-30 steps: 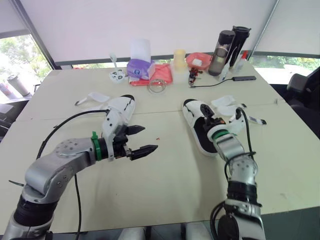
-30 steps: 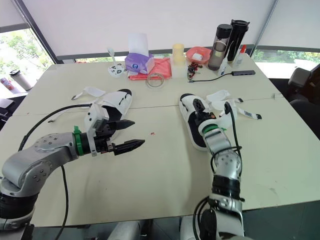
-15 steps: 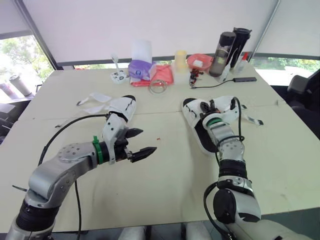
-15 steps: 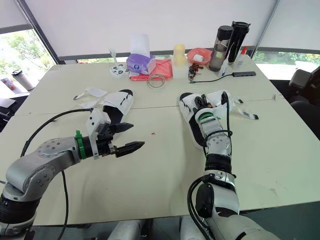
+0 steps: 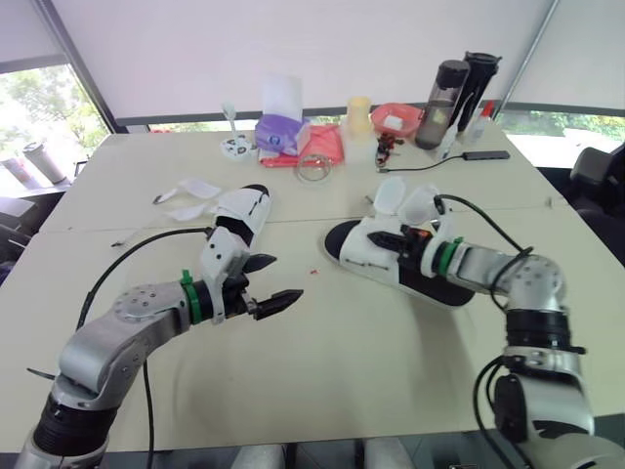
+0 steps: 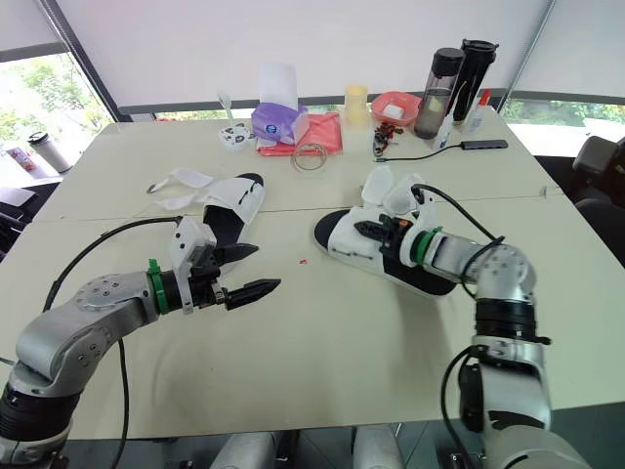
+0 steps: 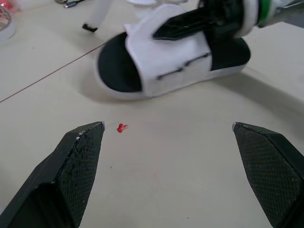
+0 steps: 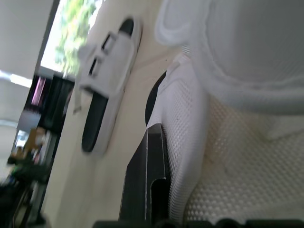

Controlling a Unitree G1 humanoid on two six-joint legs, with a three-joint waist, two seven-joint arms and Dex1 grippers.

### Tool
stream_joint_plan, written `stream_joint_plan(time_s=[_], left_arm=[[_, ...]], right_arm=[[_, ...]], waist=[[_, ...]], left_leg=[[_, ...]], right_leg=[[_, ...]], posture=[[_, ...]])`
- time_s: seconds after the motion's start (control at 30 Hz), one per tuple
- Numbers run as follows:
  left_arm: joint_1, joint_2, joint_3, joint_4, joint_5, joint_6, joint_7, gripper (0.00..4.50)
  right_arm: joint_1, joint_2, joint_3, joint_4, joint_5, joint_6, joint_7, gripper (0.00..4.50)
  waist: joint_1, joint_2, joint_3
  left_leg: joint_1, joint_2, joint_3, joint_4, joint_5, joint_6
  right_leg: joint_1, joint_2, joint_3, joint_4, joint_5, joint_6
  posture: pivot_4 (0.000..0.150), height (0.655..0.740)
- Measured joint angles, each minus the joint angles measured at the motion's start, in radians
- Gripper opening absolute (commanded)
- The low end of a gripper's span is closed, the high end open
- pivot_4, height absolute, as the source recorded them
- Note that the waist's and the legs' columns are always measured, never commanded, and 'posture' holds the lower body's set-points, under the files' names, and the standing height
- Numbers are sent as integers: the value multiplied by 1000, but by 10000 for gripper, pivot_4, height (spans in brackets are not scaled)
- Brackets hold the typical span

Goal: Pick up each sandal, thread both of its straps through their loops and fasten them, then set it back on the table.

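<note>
Head view: two sandals on the counter (image 5: 293, 381). The right pincer (image 5: 387, 240) clamps the right sandal (image 5: 354, 250); the left sandal (image 5: 244, 207) lies near the left pincer (image 5: 286, 277), which is spread wide. A red bowl (image 5: 375, 115) holds something white, beside a grey bottle (image 5: 448, 90) and a black bottle (image 5: 477, 76). Left wrist: a red speck (image 7: 121, 127) between the parted fingers (image 7: 80, 156).

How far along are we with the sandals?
Nothing is fastened yet. In hand: the right gripper grips the right sandal by its upper, its straps standing loose. The left gripper hovers open. To do: those straps, then the left sandal, whose straps lie loose.
</note>
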Motion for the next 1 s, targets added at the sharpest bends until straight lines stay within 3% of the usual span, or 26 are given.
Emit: stream_joint_plan(time_s=[0.2, 0.33, 0.5, 0.67, 1.0], left_arm=[[6, -8, -29, 5, 19, -23, -10, 45000], [38, -10, -34, 6, 33, -33, -11, 45000], [45, -14, -38, 3, 38, -35, -14, 45000], [46, 2, -57, 4, 51, -36, -45, 45000], [16, -6, -79, 36, 82, -59, -73, 45000]], right_arm=[[-2, -71, -4, 64, 130, 210, 57, 80], [98, -168, 112, -12, 358, 237, 121, 80], [163, -171, 185, -61, 466, 237, 93, 80], [166, -170, 199, -80, 448, 227, 73, 80], [19, -164, 207, -15, 225, 190, 135, 80]], waist=[[2, 1, 1], [3, 0, 1], [1, 0, 1], [4, 0, 1], [3, 0, 1]], left_leg=[[-2, 1, 3, 0, 0, 0], [-4, 1, 3, 0, -2, 3], [-5, 1, 5, 2, -2, 4], [-5, 1, 5, 2, -2, 4], [-8, 1, 5, 3, -2, 4]], right_leg=[[-3, 0, 0, 0, 0, 0], [-1, 0, 0, -7, 0, 1], [-1, 0, 1, -8, 0, 1], [-1, 0, 1, -9, 0, 1], [-4, 0, 1, -9, 1, 2]], posture=[[1500, 7400], [1500, 7400], [1500, 7400], [1500, 7400], [1500, 7400]])
